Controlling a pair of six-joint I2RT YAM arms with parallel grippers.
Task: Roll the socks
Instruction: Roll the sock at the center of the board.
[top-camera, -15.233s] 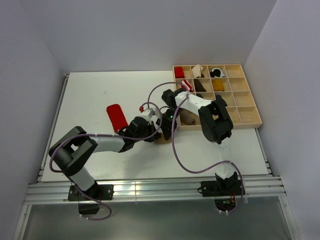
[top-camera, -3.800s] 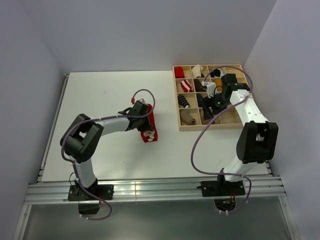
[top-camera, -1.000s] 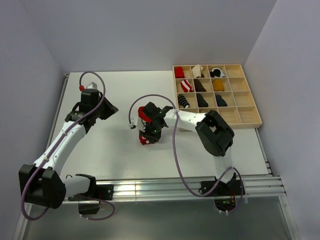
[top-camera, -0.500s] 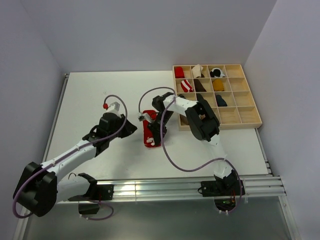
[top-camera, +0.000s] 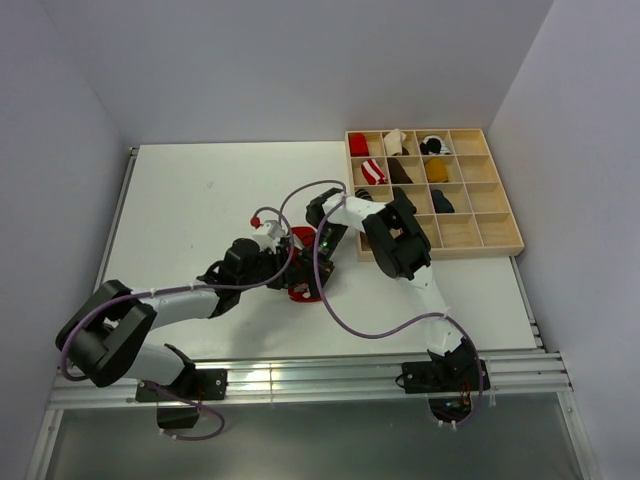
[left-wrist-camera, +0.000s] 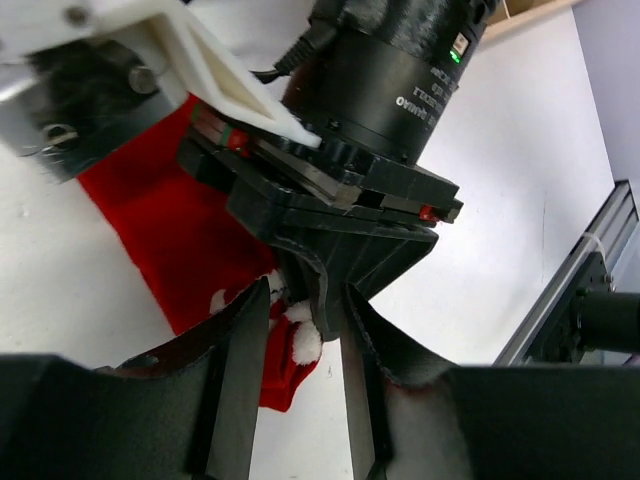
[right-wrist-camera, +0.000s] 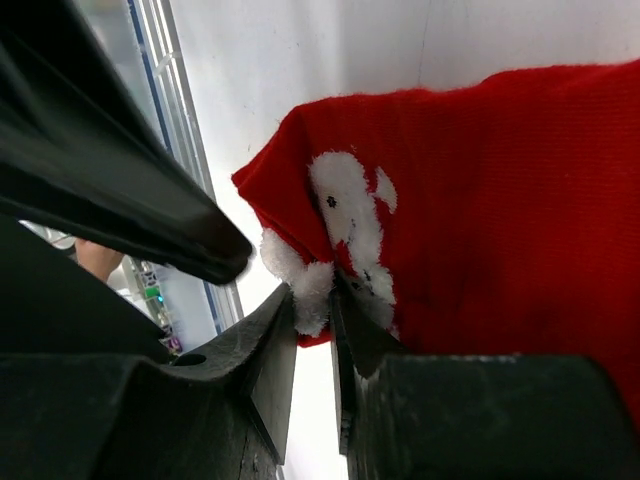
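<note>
The red sock (top-camera: 299, 238) with white marks lies flat on the white table, just left of the tray. In the right wrist view my right gripper (right-wrist-camera: 312, 292) is shut on the sock's (right-wrist-camera: 480, 190) near end, pinching a white tuft. My left gripper (left-wrist-camera: 305, 300) has come in from the left and stands open. Its fingers (left-wrist-camera: 240, 380) straddle the right gripper's fingertips (left-wrist-camera: 325, 290) and the sock's white-marked end (left-wrist-camera: 298, 342) without touching the fabric. From above, the left gripper (top-camera: 287, 268) and the right gripper (top-camera: 312, 272) meet over the sock's near end.
A wooden tray (top-camera: 497, 247) of compartments stands at the back right and holds several sock bundles, among them a red one (top-camera: 358, 143), a striped one (top-camera: 372, 170) and a mustard one (top-camera: 436, 170). The right arm (top-camera: 395, 235) crosses the tray's near left corner. Purple cables loop over the table.
The left arm has swung in from the far left to the sock, and its jaws have opened wider. The right gripper keeps its pinch on the sock's end.
</note>
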